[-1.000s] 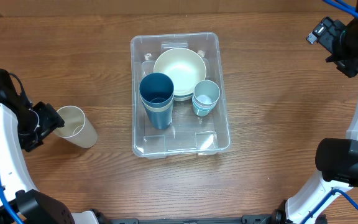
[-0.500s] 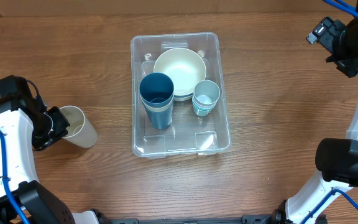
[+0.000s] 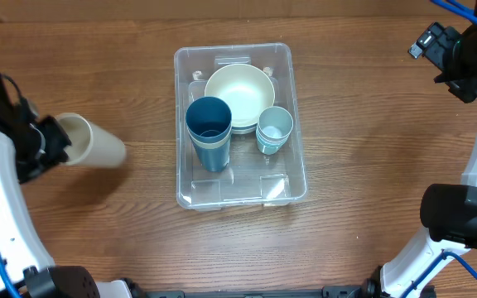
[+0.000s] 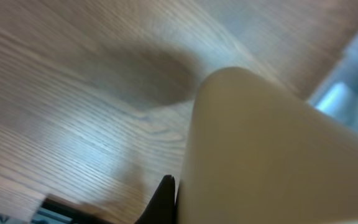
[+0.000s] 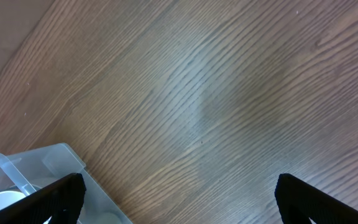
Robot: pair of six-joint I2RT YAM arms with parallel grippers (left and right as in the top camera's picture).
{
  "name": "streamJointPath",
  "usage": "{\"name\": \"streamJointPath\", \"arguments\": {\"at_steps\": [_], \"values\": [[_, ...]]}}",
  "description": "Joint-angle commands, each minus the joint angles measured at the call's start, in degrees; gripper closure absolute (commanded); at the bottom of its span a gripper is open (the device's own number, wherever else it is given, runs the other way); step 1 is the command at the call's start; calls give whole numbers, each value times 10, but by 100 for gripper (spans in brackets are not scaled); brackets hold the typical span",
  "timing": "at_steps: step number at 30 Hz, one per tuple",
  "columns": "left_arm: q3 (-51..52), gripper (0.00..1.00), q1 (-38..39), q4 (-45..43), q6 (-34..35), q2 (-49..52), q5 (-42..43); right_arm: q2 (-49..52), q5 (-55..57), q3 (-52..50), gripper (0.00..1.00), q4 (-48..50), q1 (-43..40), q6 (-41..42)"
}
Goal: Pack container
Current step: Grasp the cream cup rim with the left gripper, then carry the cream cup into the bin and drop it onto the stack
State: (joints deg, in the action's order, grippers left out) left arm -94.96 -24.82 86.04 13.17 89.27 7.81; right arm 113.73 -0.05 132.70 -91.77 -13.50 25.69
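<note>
The container, a clear rectangular bin, sits mid-table in the overhead view. Inside it are a cream bowl, a stack of dark blue cups and smaller light blue cups. Left of the bin, a cream cup is held roughly upright, mouth up, with my left gripper shut on its rim. In the left wrist view the cream cup fills the right side, one dark fingertip pressed against it. My right gripper hangs open at the far right, above bare wood.
A corner of the bin shows at the lower left of the right wrist view. The bin's front part holds nothing. Wooden tabletop lies between the bin and the right arm.
My left gripper shut on the cream cup's rim. It then drew the cup up and to the left, off the spot where it stood. The right arm has not moved.
</note>
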Motion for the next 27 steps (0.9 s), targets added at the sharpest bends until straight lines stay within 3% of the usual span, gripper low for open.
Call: {"name": "streamJointPath", "arguments": {"at_steps": [1,4,7,15,27], "values": [[-178,96,34,65,-16,-5,39,-12,-1,11,0,1,-1,5],[-320,96,107,106,-13,-5,52,-12,-1,11,0,1,-1,5],[-394,96,193,106,-7,-5,54,-12,-1,11,0,1,-1,5],[-404,96,359,79,-26,35,5,-12,-1,11,0,1,-1,5],[-404,96,376,108,-11,104,-9,-12,-1,11,0,1,-1,5]]}}
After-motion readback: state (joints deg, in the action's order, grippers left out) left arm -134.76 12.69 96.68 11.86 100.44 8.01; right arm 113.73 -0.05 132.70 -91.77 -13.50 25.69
